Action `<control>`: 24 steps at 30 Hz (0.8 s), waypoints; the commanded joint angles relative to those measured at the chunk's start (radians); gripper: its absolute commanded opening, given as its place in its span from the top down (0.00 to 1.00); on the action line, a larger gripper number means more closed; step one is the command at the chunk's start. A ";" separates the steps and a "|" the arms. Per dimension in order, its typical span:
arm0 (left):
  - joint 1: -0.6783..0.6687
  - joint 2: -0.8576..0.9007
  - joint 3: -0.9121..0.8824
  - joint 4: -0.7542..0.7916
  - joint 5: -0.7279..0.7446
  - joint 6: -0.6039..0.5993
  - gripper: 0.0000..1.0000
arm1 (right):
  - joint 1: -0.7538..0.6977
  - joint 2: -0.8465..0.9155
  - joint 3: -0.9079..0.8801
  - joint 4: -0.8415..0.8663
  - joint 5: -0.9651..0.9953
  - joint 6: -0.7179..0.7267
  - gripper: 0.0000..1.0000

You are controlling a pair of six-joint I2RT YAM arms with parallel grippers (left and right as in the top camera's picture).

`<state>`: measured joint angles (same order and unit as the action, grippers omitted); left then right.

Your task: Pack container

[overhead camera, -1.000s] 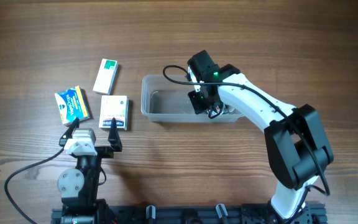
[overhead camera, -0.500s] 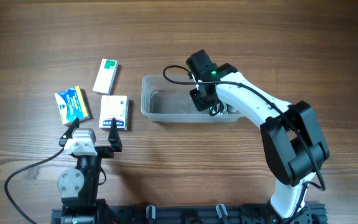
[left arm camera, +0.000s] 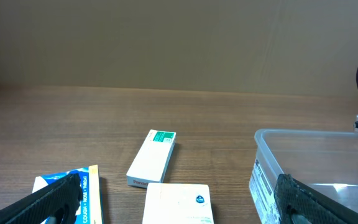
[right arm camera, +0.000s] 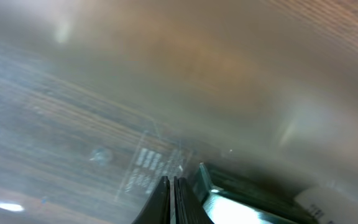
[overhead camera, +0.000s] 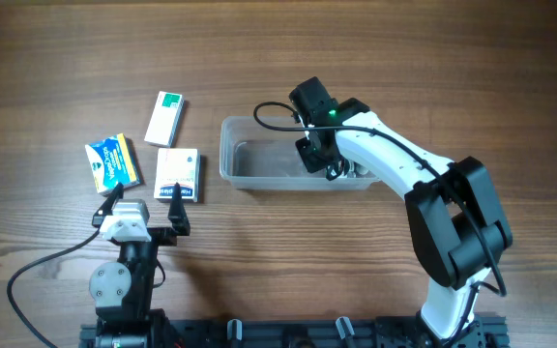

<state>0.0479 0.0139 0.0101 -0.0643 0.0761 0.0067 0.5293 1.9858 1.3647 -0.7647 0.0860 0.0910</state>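
The clear plastic container (overhead camera: 259,160) stands at the table's middle; it also shows at the right of the left wrist view (left arm camera: 303,168). My right gripper (overhead camera: 328,171) reaches down inside its right half. Its fingers (right arm camera: 171,200) are shut with nothing between them, just above the container's floor. A dark green packet (right arm camera: 247,199) lies in the container right beside them. My left gripper (overhead camera: 145,204) is open and empty, just short of a white box with a blue mark (overhead camera: 178,175), which also shows in the left wrist view (left arm camera: 178,204).
A white box with a green end (overhead camera: 164,118) lies left of the container, also in the left wrist view (left arm camera: 152,157). A blue and yellow box (overhead camera: 113,163) lies at the far left, also in the left wrist view (left arm camera: 82,199). A black cable (overhead camera: 274,108) loops over the container's far rim.
My right arm has shifted slightly and turned a little inside the container. The left arm and the boxes have not moved.
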 commanded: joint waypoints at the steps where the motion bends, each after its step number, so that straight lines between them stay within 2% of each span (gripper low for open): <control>1: 0.000 -0.007 -0.005 -0.005 0.012 0.015 0.00 | 0.006 0.030 0.057 -0.016 -0.092 -0.013 0.96; 8: 0.000 -0.007 -0.005 -0.004 0.012 0.015 0.00 | 0.006 0.007 0.227 -0.128 -0.125 -0.009 0.96; 13: 0.000 -0.007 -0.005 -0.004 0.012 0.015 0.00 | -0.027 -0.077 0.327 -0.190 -0.105 0.023 0.96; 21: 0.000 -0.007 -0.005 -0.005 0.012 0.015 0.00 | -0.249 -0.317 0.330 -0.314 -0.109 0.076 0.96; 22: 0.000 -0.007 -0.005 -0.004 0.012 0.015 0.00 | -0.277 -0.336 0.330 -0.333 -0.109 0.076 0.94; 24: 0.000 -0.007 -0.005 -0.005 0.012 0.015 0.00 | -0.364 -0.388 0.330 -0.388 -0.110 0.077 0.78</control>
<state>0.0479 0.0139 0.0101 -0.0643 0.0761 0.0067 0.2581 1.6752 1.6726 -1.1030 -0.0227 0.1452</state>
